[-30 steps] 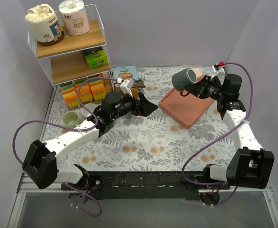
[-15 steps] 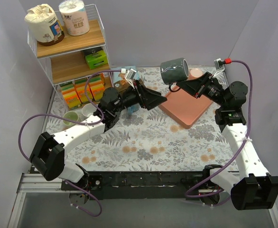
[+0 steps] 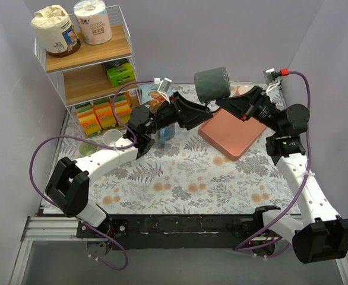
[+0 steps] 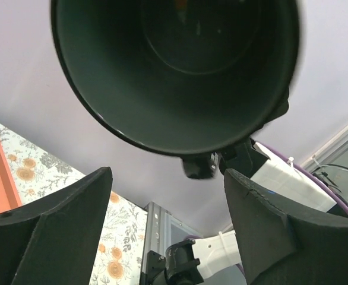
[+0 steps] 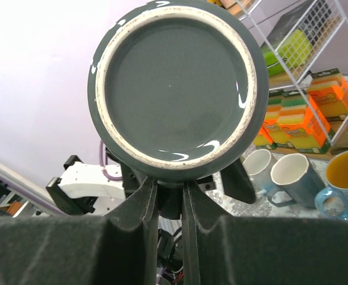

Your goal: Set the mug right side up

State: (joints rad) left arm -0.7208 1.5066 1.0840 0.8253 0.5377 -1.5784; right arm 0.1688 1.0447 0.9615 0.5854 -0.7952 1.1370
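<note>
The dark grey mug (image 3: 212, 84) hangs in the air above the back of the table, lying on its side. My right gripper (image 3: 222, 104) is shut on its handle; in the right wrist view the mug's base (image 5: 173, 83) faces the camera, with the handle pinched in the right gripper (image 5: 170, 187). My left gripper (image 3: 202, 113) sits just left of and below the mug, open. In the left wrist view the mug's open mouth (image 4: 174, 71) fills the top, just beyond the left gripper (image 4: 168, 175), whose fingers stand wide apart with nothing between them.
A salmon tray (image 3: 236, 133) lies under the right arm. A wire shelf rack (image 3: 91, 59) with paper rolls and sponges stands at the back left. Beside it are a white mug (image 3: 110, 138), a green cup (image 3: 88, 148) and a blue mug (image 5: 343, 175).
The right arm has carried the mug left and higher. The left arm has swung right and up to meet it, and its jaws have narrowed a little.
</note>
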